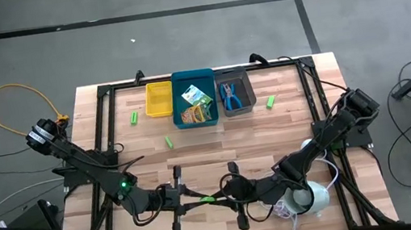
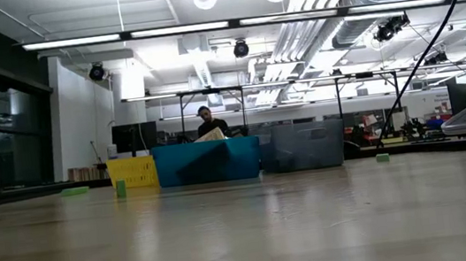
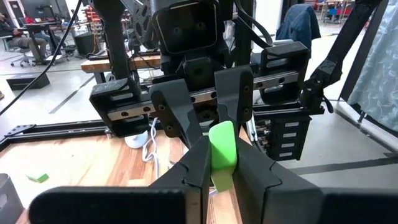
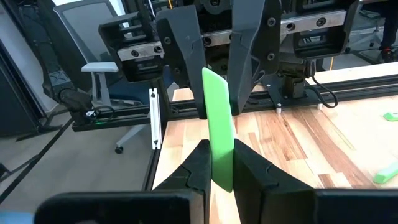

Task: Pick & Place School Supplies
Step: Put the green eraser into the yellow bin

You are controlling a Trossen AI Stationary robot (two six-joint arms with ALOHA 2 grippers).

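Green stubby piece (image 1: 208,199) — pinched from both ends by the left gripper (image 3: 222,163) and right gripper (image 4: 217,163) — above the table (image 1: 289,131).

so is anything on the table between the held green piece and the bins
One loose green piece. Both grippers, left and right, pinch one green piece at the near edge. Otherwise bare wood runs to the yellow bin, blue bin and grey bin; other loose pieces lie left and right of the bins.
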